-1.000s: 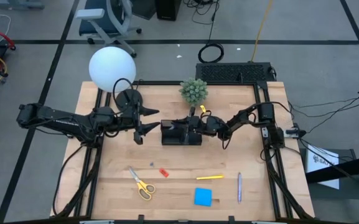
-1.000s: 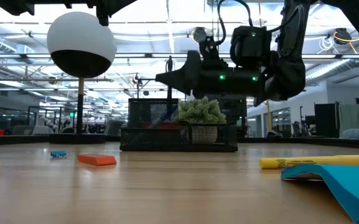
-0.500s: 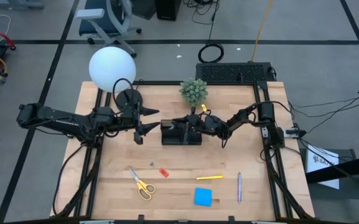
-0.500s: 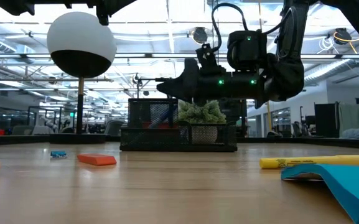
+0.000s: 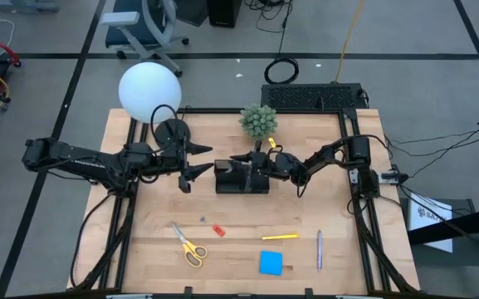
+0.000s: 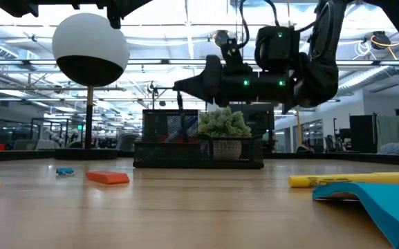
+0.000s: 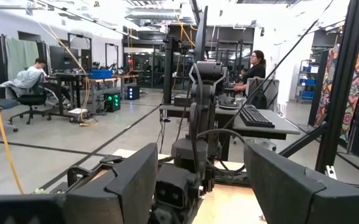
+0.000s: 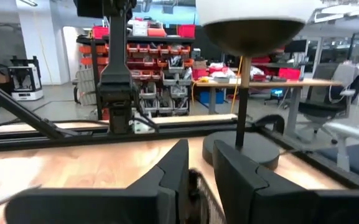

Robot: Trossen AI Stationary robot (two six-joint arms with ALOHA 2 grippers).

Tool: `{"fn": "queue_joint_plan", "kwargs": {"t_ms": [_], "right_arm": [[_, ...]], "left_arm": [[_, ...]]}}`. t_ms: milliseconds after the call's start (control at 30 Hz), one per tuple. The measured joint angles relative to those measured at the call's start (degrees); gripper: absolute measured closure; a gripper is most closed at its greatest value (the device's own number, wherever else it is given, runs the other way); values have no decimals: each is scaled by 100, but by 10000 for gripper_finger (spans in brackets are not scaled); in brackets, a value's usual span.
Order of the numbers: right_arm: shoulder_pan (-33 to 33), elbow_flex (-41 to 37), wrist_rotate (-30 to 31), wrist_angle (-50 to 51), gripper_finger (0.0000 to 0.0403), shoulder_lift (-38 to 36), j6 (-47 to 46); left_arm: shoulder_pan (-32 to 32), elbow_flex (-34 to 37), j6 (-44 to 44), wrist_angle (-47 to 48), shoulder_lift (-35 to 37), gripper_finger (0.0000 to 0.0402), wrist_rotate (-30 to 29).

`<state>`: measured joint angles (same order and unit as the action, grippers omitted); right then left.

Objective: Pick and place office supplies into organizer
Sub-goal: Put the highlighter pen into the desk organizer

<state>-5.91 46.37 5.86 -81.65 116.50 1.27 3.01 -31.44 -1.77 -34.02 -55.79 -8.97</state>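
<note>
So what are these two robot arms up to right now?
They are tidying office supplies into the black organizer. The right gripper hangs just above it, fingers slightly apart, nothing visibly held. The left gripper waits open beside it. The scissors, yellow pen, blue note pad and grey pen lie on the table, not yet picked up.

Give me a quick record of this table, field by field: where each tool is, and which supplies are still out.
organizer: black tray mid-table, in front of the plant ball
right tool: over the organizer, fingers parted, nothing seen held
left tool: left of the organizer, open, empty
still on table: scissors, red piece, yellow pen, blue note pad, grey pen
</note>
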Motion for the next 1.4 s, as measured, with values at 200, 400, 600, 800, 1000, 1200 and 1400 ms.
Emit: {"fn": "queue_joint_plan", "kwargs": {"t_ms": [200, 400, 600, 800, 1000, 1200, 1400], "right_arm": [[4, -4, 3, 661, 334, -626, 274], [84, -7, 7, 2213, 334, -1622, 694], [318, -9, 53, 3787, 334, -2673, 1136], [855, -9, 704, 4693, 334, -3512, 1793], [1485, -9, 1408, 5273, 334, -4136, 2100], [2052, -9, 2105, 6396, 329, -4665, 2036], [2537, 406, 2873, 7944, 308, -4915, 1671]], "left_arm": [[3, 0, -1, 49, 0, 156, 11], [3, 0, -1, 48, 0, 156, 13], [3, 0, -25, 44, 0, 156, 13], [3, 0, -25, 42, 0, 156, 13], [1, 0, -28, 33, 0, 156, 11], [1, 0, -43, 31, 0, 156, 12], [1, 0, -43, 31, 0, 156, 11]]}}
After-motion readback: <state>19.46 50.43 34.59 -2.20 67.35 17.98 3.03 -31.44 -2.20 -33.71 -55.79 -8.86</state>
